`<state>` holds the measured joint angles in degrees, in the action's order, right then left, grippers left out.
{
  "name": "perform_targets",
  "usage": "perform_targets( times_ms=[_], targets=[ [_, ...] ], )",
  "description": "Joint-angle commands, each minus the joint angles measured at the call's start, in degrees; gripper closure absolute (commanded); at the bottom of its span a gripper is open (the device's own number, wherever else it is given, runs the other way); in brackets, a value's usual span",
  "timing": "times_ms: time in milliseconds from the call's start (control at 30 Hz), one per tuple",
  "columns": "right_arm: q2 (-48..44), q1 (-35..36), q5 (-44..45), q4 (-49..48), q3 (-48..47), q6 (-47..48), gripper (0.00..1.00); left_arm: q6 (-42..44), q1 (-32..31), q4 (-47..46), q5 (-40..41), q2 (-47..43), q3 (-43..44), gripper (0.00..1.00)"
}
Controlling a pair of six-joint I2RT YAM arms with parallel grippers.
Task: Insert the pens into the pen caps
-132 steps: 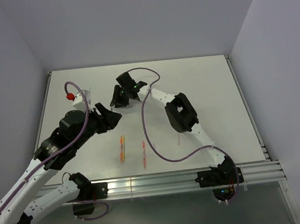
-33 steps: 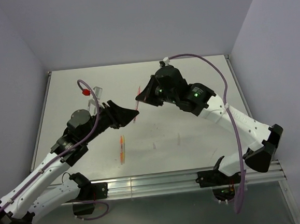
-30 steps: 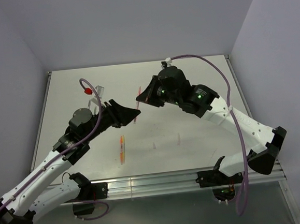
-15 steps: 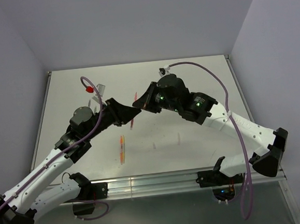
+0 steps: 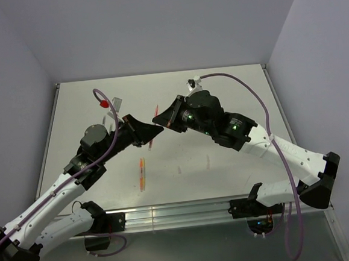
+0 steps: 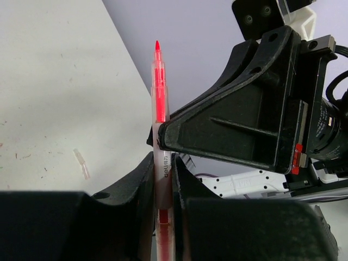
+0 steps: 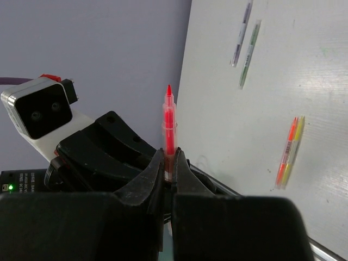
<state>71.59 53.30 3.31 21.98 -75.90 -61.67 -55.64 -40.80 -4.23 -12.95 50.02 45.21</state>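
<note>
A red pen [image 5: 153, 127] hangs in the air above the table's middle, held between both grippers. In the left wrist view the red pen [image 6: 160, 103] stands upright, its tip up. My left gripper [image 6: 162, 161] is shut on its clear barrel. My right gripper [image 7: 169, 156] is shut on the same red pen [image 7: 169, 122], and its black body [image 6: 239, 119] fills the right of the left wrist view. In the top view the left gripper [image 5: 150, 132] and right gripper [image 5: 162, 117] meet nose to nose. A small clear pen cap [image 6: 81, 163] lies on the table.
An orange and yellow pen pair [image 5: 142, 172] [image 7: 289, 152] lies on the white table [image 5: 232, 96]. A grey pen [image 7: 241, 32] and a green pen [image 7: 249, 53] lie side by side. Two small clear caps [image 5: 179, 169] [image 5: 208, 160] rest near the front.
My right gripper carried the red pen up to the left gripper. The left jaws closed in on the pen's barrel. The orange and yellow pair stayed put.
</note>
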Motion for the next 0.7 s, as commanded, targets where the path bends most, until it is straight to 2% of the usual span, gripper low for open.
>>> perform_targets(
  times_ms=[0, 100, 200, 300, 400, 567, 633, 667],
  targets=[
    [-1.81, 1.98, 0.38, -3.08, 1.71, 0.41, 1.0, 0.35, -0.07, -2.27, -0.58, -0.27, 1.11, 0.86],
    [-2.94, 2.95, 0.82, -3.08, 3.38, 1.2, 1.0, 0.18, -0.07, -2.19, -0.41, -0.27, 0.67, 1.0],
    [-4.17, 3.39, 1.87, -2.64, 5.14, 1.29, 1.0, 0.44, -0.07, -2.63, -0.67, -0.89, -0.12, 1.0],
    [-5.49, 3.39, 4.15, -1.24, 5.06, 2.25, 0.72, 1.06, -0.07, -0.79, 0.38, -2.12, -0.56, 1.0],
    [-5.94, 2.52, 6.17, 2.18, 2.09, 4.18, 0.62, 1.76, -0.07, 1.85, 1.0, -3.35, -0.83, 1.0],
    [-7.34, -2.22, 6.27, 6.85, 0.4, 6.38, 0.57, 3.17, -0.07, 7.74, 4.59, -5.89, -1.0, 1.0],
    [-8.22, -3.81, 6.36, 8.69, 0.58, 7.35, 0.57, 2.38, -0.07, 12.38, 7.66, -7.39, -1.18, 1.0],
    [-8.4, -4.6, 6.36, 11.05, 1.01, 7.61, 0.57, 2.03, -0.07, 14.75, 12.29, -7.65, -0.83, 1.0]
  ],
)
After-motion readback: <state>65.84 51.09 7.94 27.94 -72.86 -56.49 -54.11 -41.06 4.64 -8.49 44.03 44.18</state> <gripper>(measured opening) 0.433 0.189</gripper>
